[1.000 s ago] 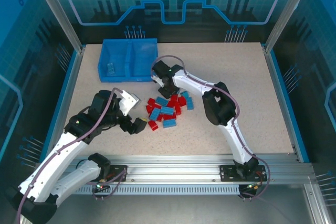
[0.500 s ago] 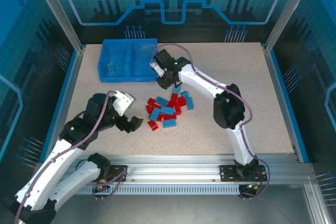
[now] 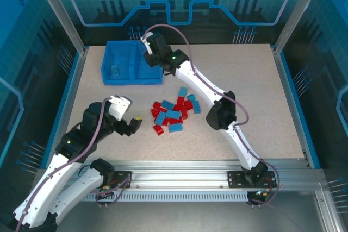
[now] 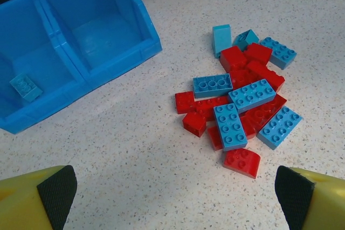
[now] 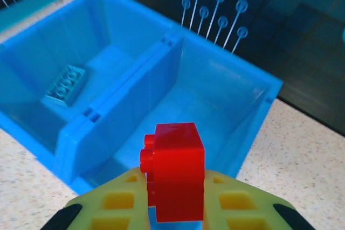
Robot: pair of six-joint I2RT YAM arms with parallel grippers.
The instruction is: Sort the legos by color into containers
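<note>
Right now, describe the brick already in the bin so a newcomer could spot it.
Find the blue bin at the far left of the table, then its left compartment. A light blue brick lies flat on its floor, studs up; every other loose brick sits in the pile on the table.

Right gripper has a red lego pinched, up over the bin's near wall by its right compartment. One blue lego lies in the left compartment.
</note>
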